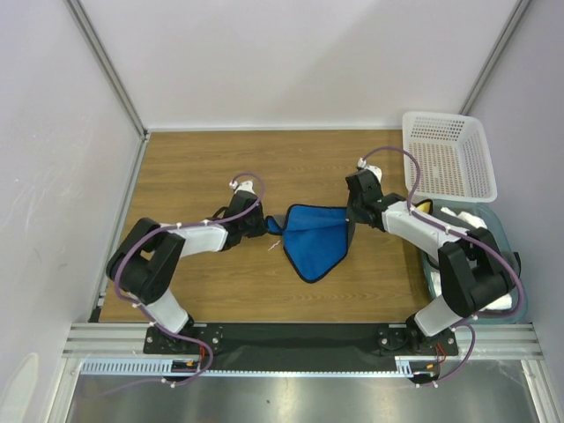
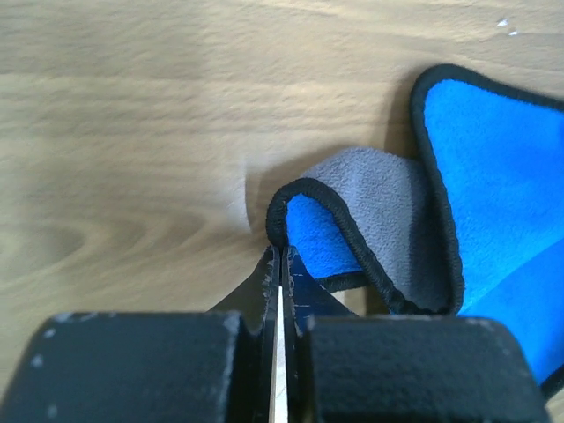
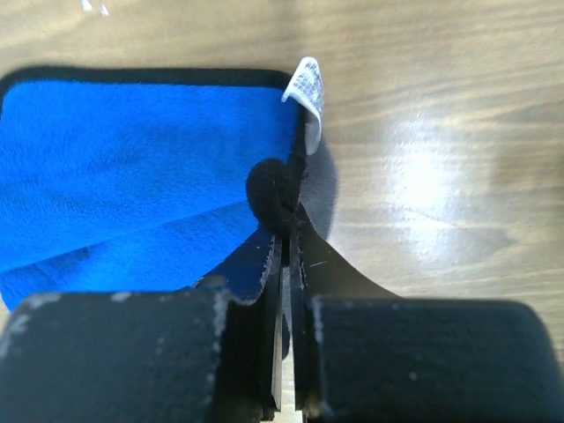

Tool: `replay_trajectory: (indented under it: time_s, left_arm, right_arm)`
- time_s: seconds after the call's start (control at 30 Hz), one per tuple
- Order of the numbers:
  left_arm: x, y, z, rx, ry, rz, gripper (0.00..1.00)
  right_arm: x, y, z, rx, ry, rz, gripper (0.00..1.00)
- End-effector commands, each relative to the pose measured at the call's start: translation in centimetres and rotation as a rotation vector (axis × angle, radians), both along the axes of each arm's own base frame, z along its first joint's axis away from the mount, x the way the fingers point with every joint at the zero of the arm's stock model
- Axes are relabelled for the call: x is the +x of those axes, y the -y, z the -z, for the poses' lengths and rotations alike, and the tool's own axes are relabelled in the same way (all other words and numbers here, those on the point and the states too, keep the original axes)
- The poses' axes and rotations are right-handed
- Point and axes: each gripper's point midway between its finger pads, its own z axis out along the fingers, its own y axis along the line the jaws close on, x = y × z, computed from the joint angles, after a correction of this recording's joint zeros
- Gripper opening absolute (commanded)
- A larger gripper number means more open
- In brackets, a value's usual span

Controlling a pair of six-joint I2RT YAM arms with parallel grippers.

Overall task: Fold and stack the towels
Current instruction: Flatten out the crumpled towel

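Note:
A small towel (image 1: 315,242), bright blue on one face, grey on the other and edged in black, lies partly bunched on the wooden table between my two arms. My left gripper (image 1: 271,226) is shut on its left corner; in the left wrist view the black hem (image 2: 280,211) curls up right at the closed gripper (image 2: 280,254), with the grey underside (image 2: 401,220) folded over beside it. My right gripper (image 1: 352,225) is shut on the right corner, where the hem (image 3: 271,194) bunches at the gripper (image 3: 286,231) below a white label (image 3: 306,88). A yellow towel (image 1: 423,206) and a white towel (image 1: 460,217) sit in a bin at the right.
A white perforated basket (image 1: 449,154) stands at the back right. A grey-blue bin (image 1: 504,231) sits in front of it, under my right arm. Walls close in the table at the left, back and right.

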Motion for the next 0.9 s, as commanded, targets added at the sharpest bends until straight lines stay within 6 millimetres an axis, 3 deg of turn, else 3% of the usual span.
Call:
replay_trajectory:
  time_s: [0.0, 0.17, 0.27, 0.33, 0.5, 0.53, 0.67, 0.87]
  left_arm:
    - [0.7, -1.3, -3.2, 0.034, 0.068, -0.03, 0.0]
    - [-2.8, -3.6, -3.1, 0.075, -0.045, -0.088, 0.0]
    - [-6.0, -4.5, -2.7, 0.041, -0.1, -0.093, 0.0]
    - [-7.2, -5.1, -3.7, 0.024, -0.098, -0.104, 0.0]
    - [-11.4, -7.9, -3.7, 0.068, -0.171, -0.149, 0.0]
    - [-11.8, -8.1, -4.4, 0.051, -0.158, -0.152, 0.0]
    - [-14.0, -9.1, -3.6, 0.058, -0.207, -0.172, 0.0]
    - [-15.4, -10.1, -1.4, 0.056, -0.227, -0.21, 0.0]
  right_arm:
    - [2.0, 0.6, -3.7, -0.006, 0.107, 0.038, 0.0]
    - [2.4, 1.7, -5.8, 0.004, 0.146, 0.041, 0.0]
    - [3.2, 1.8, -5.6, 0.01, 0.162, -0.009, 0.0]
    - [4.0, 1.5, -5.3, 0.039, 0.151, -0.037, 0.0]
    - [6.0, 1.3, -4.6, 0.049, 0.127, -0.052, 0.0]
    - [6.3, 0.9, -4.6, 0.055, 0.123, -0.07, 0.0]
    - [8.0, -0.9, -4.2, 0.09, 0.098, -0.123, 0.0]
    - [9.0, -4.0, -3.0, 0.159, 0.075, -0.208, 0.0]
